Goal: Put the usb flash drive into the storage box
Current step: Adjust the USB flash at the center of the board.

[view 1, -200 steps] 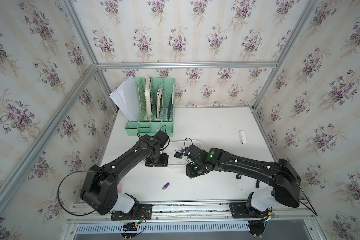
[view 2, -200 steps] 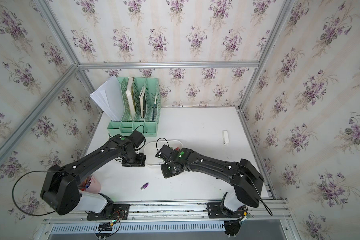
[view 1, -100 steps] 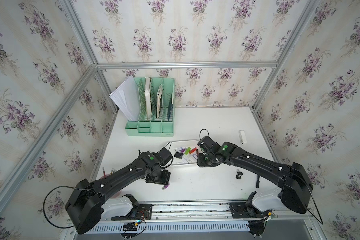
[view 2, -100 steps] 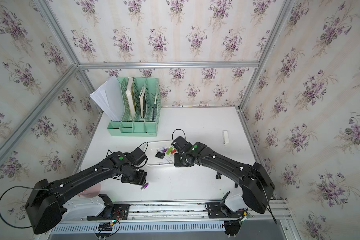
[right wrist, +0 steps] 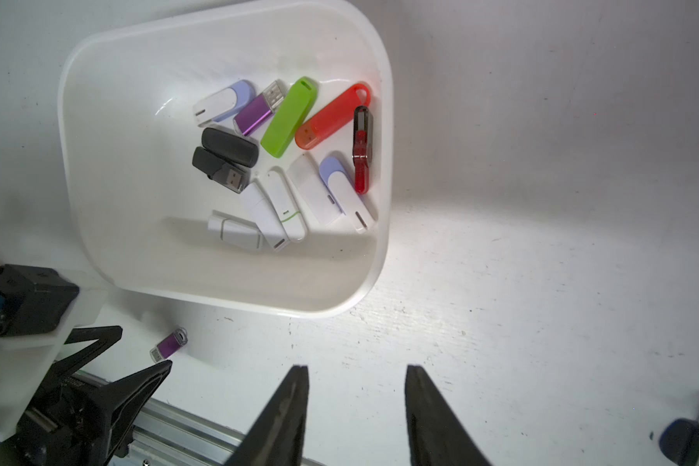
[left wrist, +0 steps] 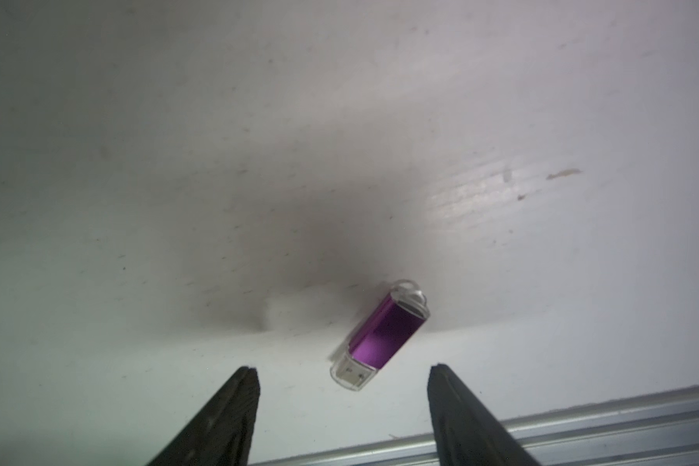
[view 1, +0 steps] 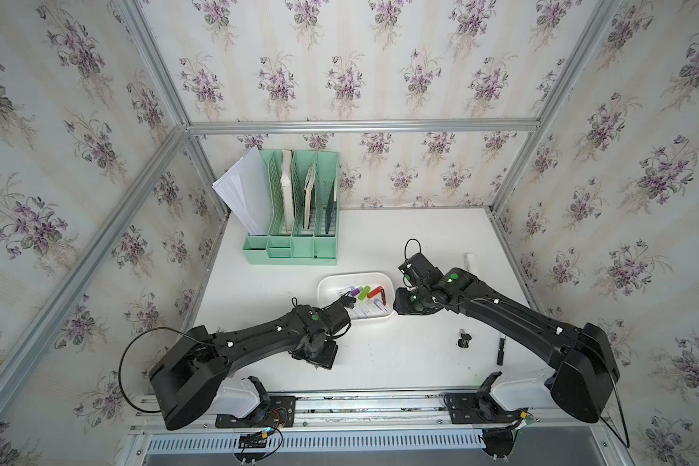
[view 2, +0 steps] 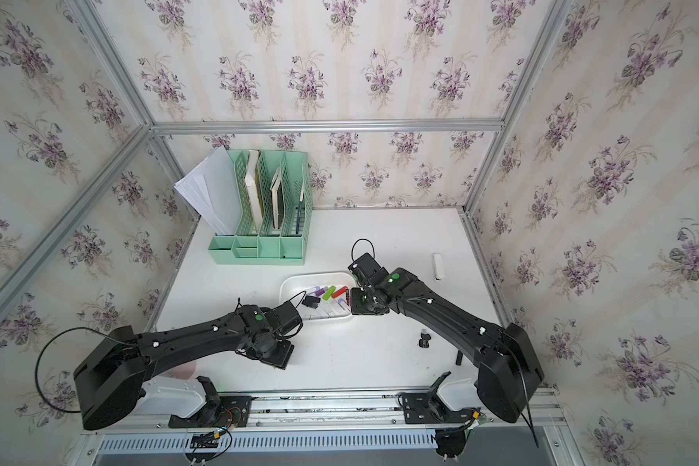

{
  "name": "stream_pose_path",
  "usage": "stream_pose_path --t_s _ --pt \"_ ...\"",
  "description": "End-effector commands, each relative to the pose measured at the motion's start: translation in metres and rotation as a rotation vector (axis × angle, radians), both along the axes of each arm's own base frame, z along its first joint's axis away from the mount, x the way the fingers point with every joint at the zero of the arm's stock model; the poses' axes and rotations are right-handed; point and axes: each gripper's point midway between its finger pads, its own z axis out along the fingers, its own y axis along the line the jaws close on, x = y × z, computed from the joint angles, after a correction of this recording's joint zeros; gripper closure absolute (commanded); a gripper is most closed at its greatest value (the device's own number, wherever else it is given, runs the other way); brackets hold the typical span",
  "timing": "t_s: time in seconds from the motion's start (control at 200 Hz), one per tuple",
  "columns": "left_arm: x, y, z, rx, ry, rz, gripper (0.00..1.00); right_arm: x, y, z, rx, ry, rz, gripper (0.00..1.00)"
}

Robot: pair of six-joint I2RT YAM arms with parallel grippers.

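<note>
A purple usb flash drive (left wrist: 380,335) with a clear cap lies flat on the white table, close to the front rail. My left gripper (left wrist: 344,368) stands open just short of it, touching nothing. In both top views the left gripper (view 1: 319,358) (view 2: 276,357) points down and covers the drive. The right wrist view shows the drive (right wrist: 169,344) beside the left gripper's fingers (right wrist: 154,373), outside the storage box (right wrist: 227,286). The storage box (view 1: 331,284) (view 2: 295,284) holds several drives. My right gripper (right wrist: 356,368) is open and empty, at the box's right end (view 1: 405,302).
A mint-green file organizer (view 1: 295,218) stands at the back left. On the right lie a white stick (view 1: 469,262), a small black clip (view 1: 465,339) and a black bar (view 1: 500,351). An aluminium rail (left wrist: 582,415) runs along the front edge. A pink cup (view 2: 186,369) shows under the left arm.
My left arm has swung from beside the box to the front of the table and now hangs over the purple drive. My right gripper has pulled back to the box's right end.
</note>
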Motion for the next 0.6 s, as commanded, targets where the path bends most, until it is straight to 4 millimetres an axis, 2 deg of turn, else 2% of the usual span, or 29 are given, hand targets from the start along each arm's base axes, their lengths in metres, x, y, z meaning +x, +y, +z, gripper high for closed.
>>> stream_pose_path --t_s 0.0,0.39,0.594 --pt "0.008 -0.006 -0.002 -0.014 -0.031 -0.034 0.32 -0.001 -0.004 0.001 -0.011 0.002 0.005 0.55" --pt "0.0 -0.001 -0.013 0.001 -0.009 -0.051 0.43 -0.001 -0.007 -0.001 -0.008 0.005 0.004 0.56" --pt "-0.002 -0.006 -0.016 -0.001 -0.017 -0.068 0.44 0.0 -0.008 0.001 -0.01 0.001 0.004 0.56"
